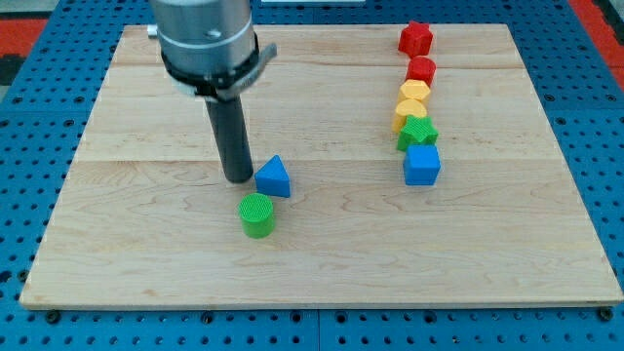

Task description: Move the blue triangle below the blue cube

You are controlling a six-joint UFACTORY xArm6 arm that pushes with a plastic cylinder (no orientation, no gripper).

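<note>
Pale wood-grain board [146, 244] on blue perforated base [39, 117]. Blocks: blue triangle [274, 177], blue cube [422, 164], ribbed green cylinder [257, 214], green star [417, 132], two yellow [412, 100], two red [416, 49]. Dark rod [230, 136] noted.

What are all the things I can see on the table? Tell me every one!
blue triangle: one, blue, middle of the board, just right of my tip
green cylinder: one, green, just below the blue triangle
blue cube: one, blue, bottom of the column at the view's right
green star: one, green, touching the blue cube from above
yellow blocks: two, yellow, above the green star, shapes hard to tell
red cylinder: one, red, above the yellow blocks
red star: one, red, top of the column
wooden board: one, light wood, under everything
my tip: one, dark rod end, at the blue triangle's left side
</note>
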